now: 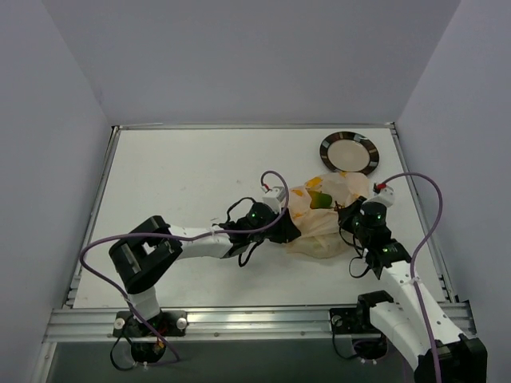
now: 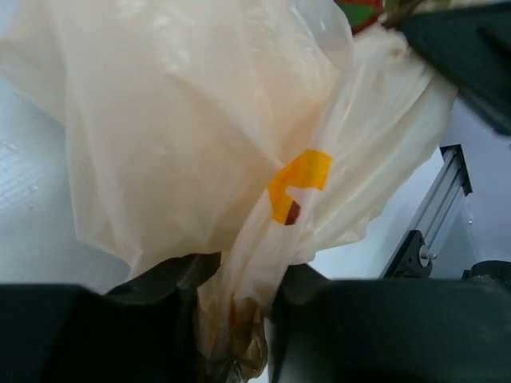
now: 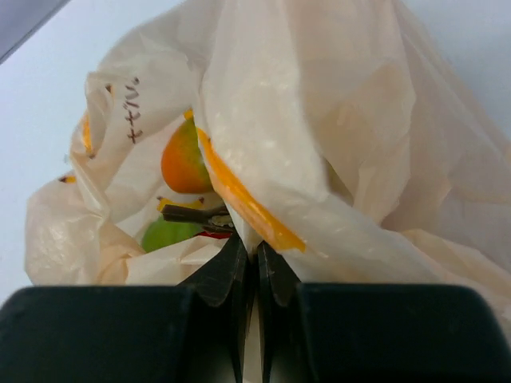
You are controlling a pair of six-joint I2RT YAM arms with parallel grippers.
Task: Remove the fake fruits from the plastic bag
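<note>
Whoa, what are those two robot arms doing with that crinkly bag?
They are trying to get toy fruit out. The left jaws and the right jaws are each shut on the thin, crinkly pale-orange plastic bag, one on each side. An orange-green plastic mango and a round green plastic fruit sit inside.

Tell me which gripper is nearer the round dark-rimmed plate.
Right. The right gripper pinches the translucent peach plastic bag just nearside of the dark-rimmed plate; the left gripper pinches the bag's left end, farther off.
</note>
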